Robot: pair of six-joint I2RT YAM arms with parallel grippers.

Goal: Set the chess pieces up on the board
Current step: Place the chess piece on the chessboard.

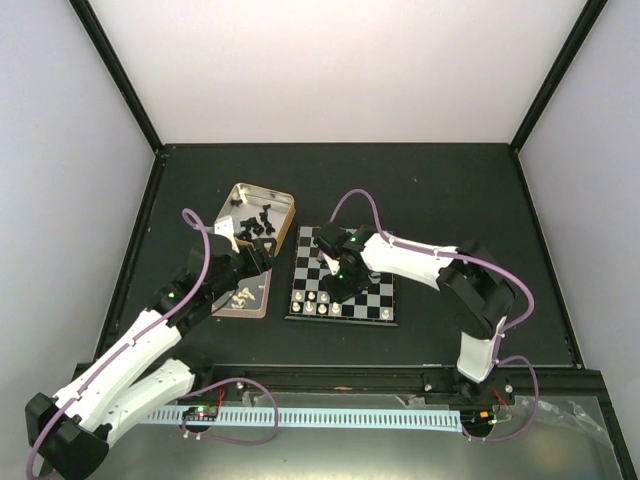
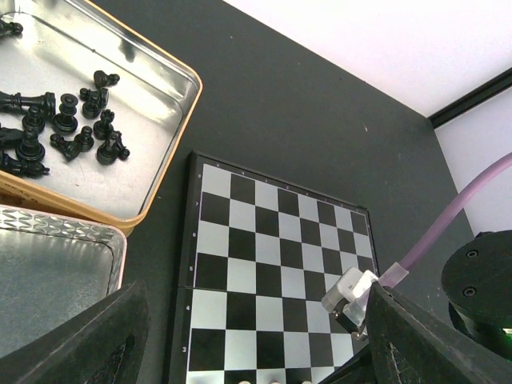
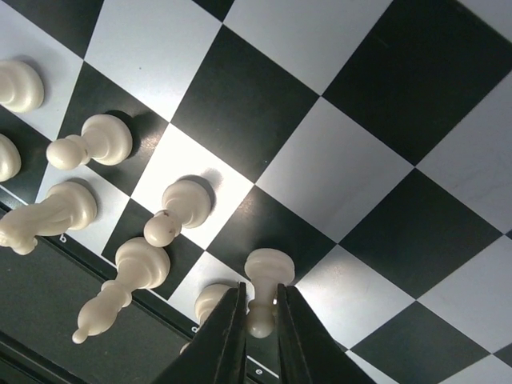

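A white pawn sits pinched in the right jaws (at the board edge); left jaws gape wide, empty.

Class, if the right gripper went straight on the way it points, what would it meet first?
The right gripper would probably press the white pawn between its fingertips onto the board just beyond it; depth is unclear.

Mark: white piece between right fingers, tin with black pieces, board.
white piece point(image 3: 268, 268): right wrist view, its base.
tin point(image 2: 148, 132): left wrist view, bare floor.
board point(image 1: 376, 296): top external view, bare right-side square.
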